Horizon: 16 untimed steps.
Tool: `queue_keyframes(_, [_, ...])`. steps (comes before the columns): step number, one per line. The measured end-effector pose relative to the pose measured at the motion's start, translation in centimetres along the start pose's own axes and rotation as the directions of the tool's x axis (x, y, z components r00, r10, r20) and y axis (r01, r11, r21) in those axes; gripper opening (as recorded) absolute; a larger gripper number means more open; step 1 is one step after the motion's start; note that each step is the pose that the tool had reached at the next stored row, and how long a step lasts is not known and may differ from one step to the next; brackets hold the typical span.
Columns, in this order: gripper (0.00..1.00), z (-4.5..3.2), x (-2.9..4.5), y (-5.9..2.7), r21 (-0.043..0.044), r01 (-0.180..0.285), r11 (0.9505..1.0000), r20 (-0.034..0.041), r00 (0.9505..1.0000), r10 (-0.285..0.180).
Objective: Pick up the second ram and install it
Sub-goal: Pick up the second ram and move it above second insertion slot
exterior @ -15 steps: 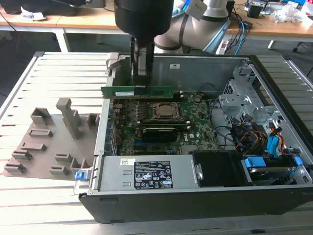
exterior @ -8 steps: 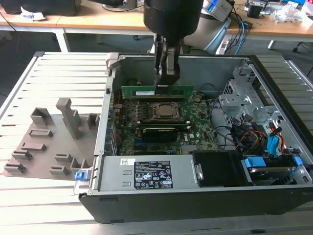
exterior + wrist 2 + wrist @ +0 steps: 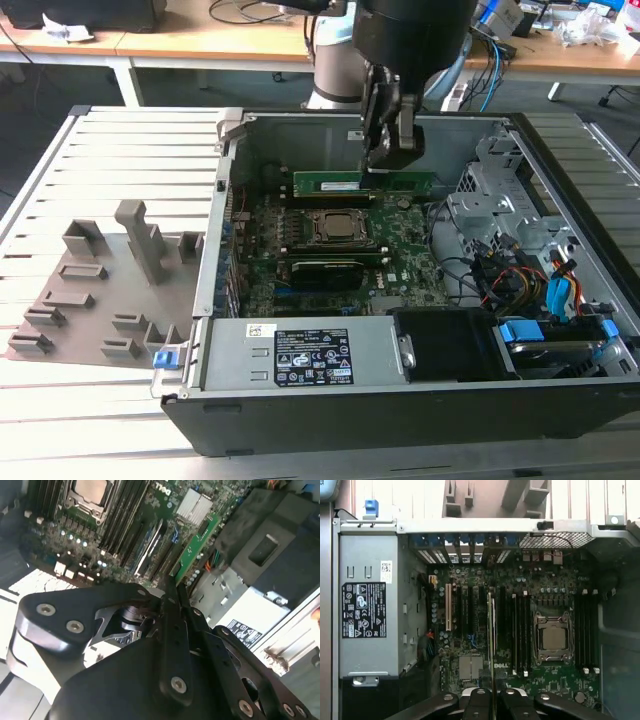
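Note:
The second ram [image 3: 410,183] is a long green stick that hangs level above the motherboard, over the memory slots on the far side of the processor socket [image 3: 340,228] in the exterior view. My gripper [image 3: 372,165] comes down from above and is shut on the stick's upper edge near its middle. In the second wrist view the ram [image 3: 197,542] sticks out past the gripper [image 3: 174,587]. In the first wrist view the ram [image 3: 491,630] appears edge-on, running away from the gripper [image 3: 492,695] beside the slots and the socket [image 3: 552,637].
The open computer case [image 3: 215,250] lies on a slatted table. A grey power supply [image 3: 320,355] lines its near wall, and a drive cage [image 3: 500,200] with cables fills the exterior view's right. A grey fixture tray [image 3: 100,290] with upright blocks lies outside the case.

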<state>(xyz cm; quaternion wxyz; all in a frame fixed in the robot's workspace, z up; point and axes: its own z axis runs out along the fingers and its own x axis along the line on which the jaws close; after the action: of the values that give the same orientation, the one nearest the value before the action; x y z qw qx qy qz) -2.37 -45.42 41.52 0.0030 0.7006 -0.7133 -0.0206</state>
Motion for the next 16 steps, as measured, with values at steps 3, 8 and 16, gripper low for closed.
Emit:
queue_keyframes(3, [0.14,0.25,-0.17,-0.16,0.0002,-0.012,0.9999,0.0041,0.9999,0.012])
queue_keyframes(8, [0.14,0.76,-1.78,-0.2,0.0003,-0.021,0.9998,0.0072,0.9998,0.021])
queue_keyframes(16, [0.14,1.74,-5.56,-0.68,0.0003,-0.021,0.9998,0.0073,0.9998,0.021])
